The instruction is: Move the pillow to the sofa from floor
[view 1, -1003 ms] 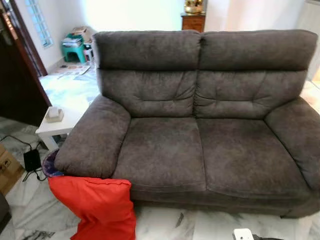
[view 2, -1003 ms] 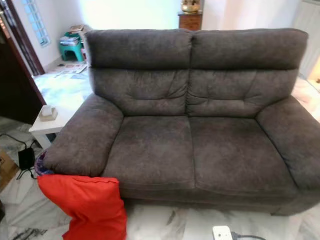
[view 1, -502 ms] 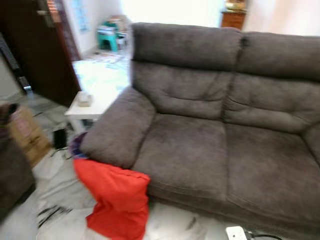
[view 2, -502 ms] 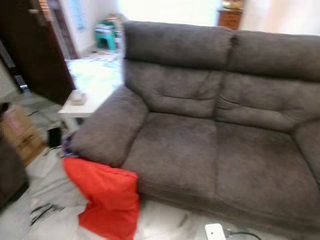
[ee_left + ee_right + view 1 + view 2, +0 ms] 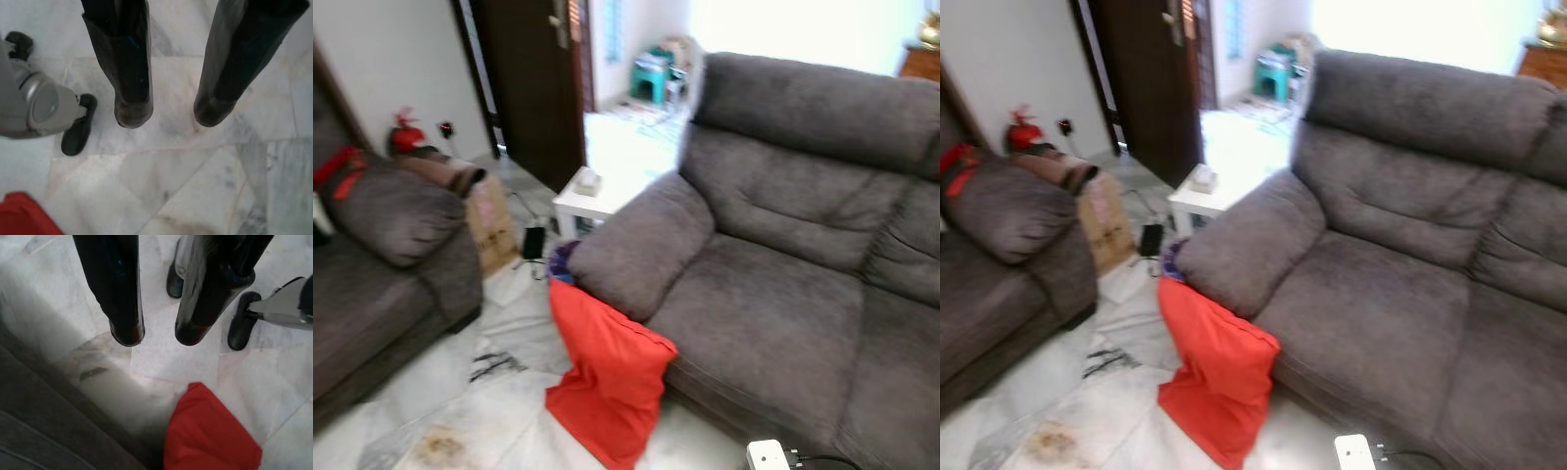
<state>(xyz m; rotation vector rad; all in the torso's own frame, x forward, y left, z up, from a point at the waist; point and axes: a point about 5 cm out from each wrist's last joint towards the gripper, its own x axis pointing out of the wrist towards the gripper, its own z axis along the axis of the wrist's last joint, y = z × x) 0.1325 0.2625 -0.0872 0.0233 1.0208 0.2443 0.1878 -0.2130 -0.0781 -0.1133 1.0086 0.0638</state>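
Both our arms hang low over the pale veined marble floor (image 5: 205, 161), neither yet working. Our left gripper (image 5: 164, 110) has its black fingers apart, holding nothing; our right gripper (image 5: 157, 335) is likewise spread and empty, a corner of the soft red fabric pillow (image 5: 208, 431) just beyond it. That pillow (image 5: 612, 377) slumps on the floor against the front of the grey plush two-seat sofa (image 5: 783, 294), under its armrest. Farther off stand a small white side table (image 5: 592, 196), a dark wooden door (image 5: 533, 78) and a second grey sofa (image 5: 382, 255).
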